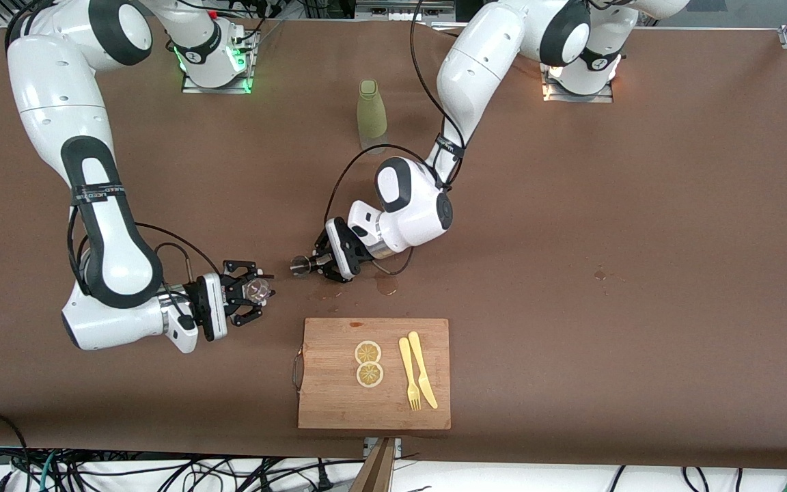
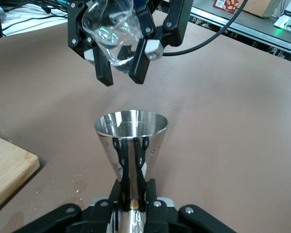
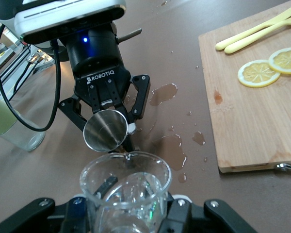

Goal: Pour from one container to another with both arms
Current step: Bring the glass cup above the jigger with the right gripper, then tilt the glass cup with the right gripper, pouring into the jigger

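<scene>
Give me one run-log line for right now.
left gripper: shut on jigger, tipped sideways toward glass | right gripper: shut on glass | rims apart | spills on table

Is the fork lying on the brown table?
No, the yellow fork lies on the wooden cutting board, beside the yellow knife and near two lemon slices.

Silver jigger (image 1: 300,265) hourglass-shaped, shiny metal, tipped on its side in the air, open mouth aimed at 9 o'clock in the front view toward the glass, clamped at its waist. Clear glass (image 1: 257,290) small, transparent, tilted, held off the table at 8 o'clock from the jigger, near it, not touching.
</scene>
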